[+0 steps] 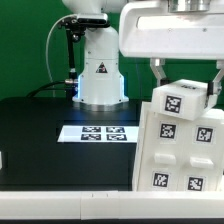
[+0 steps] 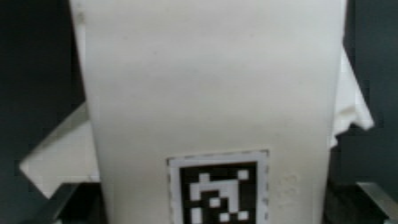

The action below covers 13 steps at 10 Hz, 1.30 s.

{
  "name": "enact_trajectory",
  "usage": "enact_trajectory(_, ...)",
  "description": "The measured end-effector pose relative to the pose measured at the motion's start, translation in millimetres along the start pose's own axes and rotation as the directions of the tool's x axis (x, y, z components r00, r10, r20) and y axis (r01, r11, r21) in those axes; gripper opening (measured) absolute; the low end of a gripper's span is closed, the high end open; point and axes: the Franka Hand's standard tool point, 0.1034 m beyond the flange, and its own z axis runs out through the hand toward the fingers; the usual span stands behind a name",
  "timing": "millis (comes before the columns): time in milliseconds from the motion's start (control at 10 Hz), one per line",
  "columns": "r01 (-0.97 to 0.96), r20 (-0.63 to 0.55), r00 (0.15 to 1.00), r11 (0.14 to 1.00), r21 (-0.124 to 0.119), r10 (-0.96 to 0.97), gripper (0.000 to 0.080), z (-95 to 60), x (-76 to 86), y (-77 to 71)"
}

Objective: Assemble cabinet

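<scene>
Several square black-and-white tags (image 1: 183,99) on the cabinet (image 1: 180,140).

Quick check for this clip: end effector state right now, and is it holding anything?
End effector: closed on a flat white cabinet panel with a tag on it, held above the large white cabinet box; its fingers straddle the panel's sides.

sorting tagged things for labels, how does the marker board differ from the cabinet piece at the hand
The marker board lies flat on the black table; the cabinet stands tilted, raised at the hand. The marker board is thin and small; the cabinet is bulky with several faces. Both are white with black-and-white square tags.
</scene>
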Motion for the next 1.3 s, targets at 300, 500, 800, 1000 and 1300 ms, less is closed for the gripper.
enact_trajectory(300,-0.35,-0.008,0.937,0.935,0.055,0.351,0.055,0.0,4.1,-2.9)
enact_trajectory(500,-0.493,0.003,0.869,0.867,0.068,0.494,0.055,0.2,4.7,-2.3)
enact_trajectory(800,-0.629,0.029,0.777,0.774,0.069,0.629,0.0551,0.2,4.9,-2.3)
enact_trajectory(1000,-0.619,0.032,0.785,0.783,0.068,0.618,0.0551,1.0,4.2,-2.6)
enact_trajectory(1300,-0.373,0.064,0.927,0.925,0.073,0.369,0.078,-16.3,4.8,-4.5)
